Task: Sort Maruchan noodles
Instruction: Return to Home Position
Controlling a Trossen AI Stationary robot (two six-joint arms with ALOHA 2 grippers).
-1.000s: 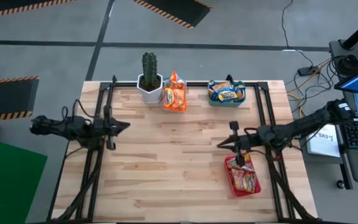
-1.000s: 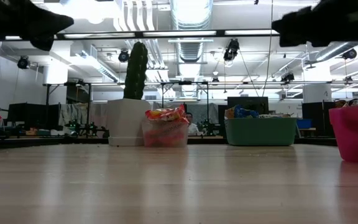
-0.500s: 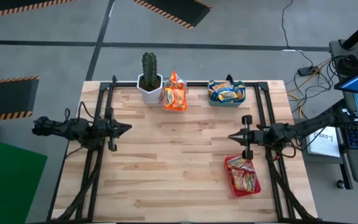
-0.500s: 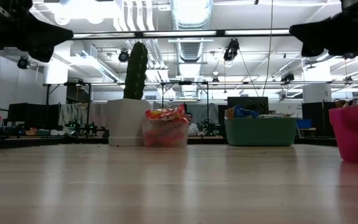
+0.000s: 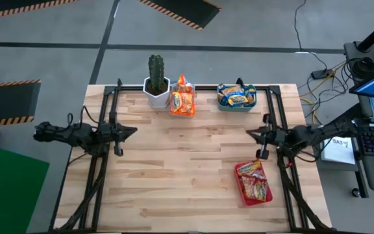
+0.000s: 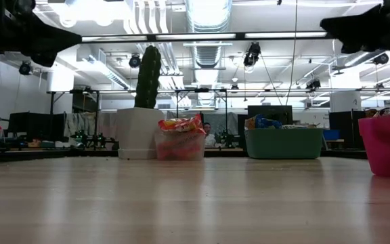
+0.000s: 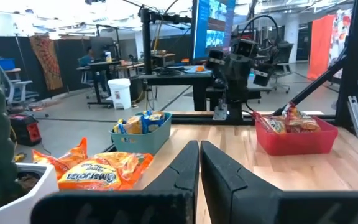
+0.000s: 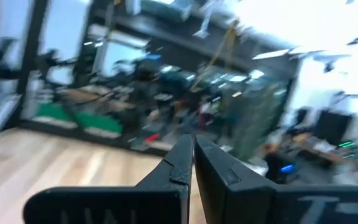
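The noodles lie in three groups. Red packets [image 5: 254,182] fill the red tray [image 5: 241,188] near the table's right edge. Orange packets [image 5: 182,99] stand in a clear tub at the far edge. Blue-and-yellow packets [image 5: 234,95] fill the teal bin [image 5: 221,104] to their right. My left gripper [image 5: 130,132] hovers shut over the table's left half, pointing right. My right gripper [image 5: 250,134] hovers shut above the table, just on the far side of the tray, pointing left. In the left wrist view the tray [image 7: 296,139], bin [image 7: 140,135] and orange packets [image 7: 98,170] show ahead of the shut fingers.
A potted cactus [image 5: 156,81] stands at the far edge, left of the orange packets. Black frame rails [image 5: 273,110] run along the table's left and right sides. Bare wood [image 5: 187,162] stretches between the two grippers and toward the near edge.
My right gripper has drawn back from above the red tray toward the table's right and far edges and has rolled about its axis. The left arm has sunk slightly. The packets have stayed where they were.
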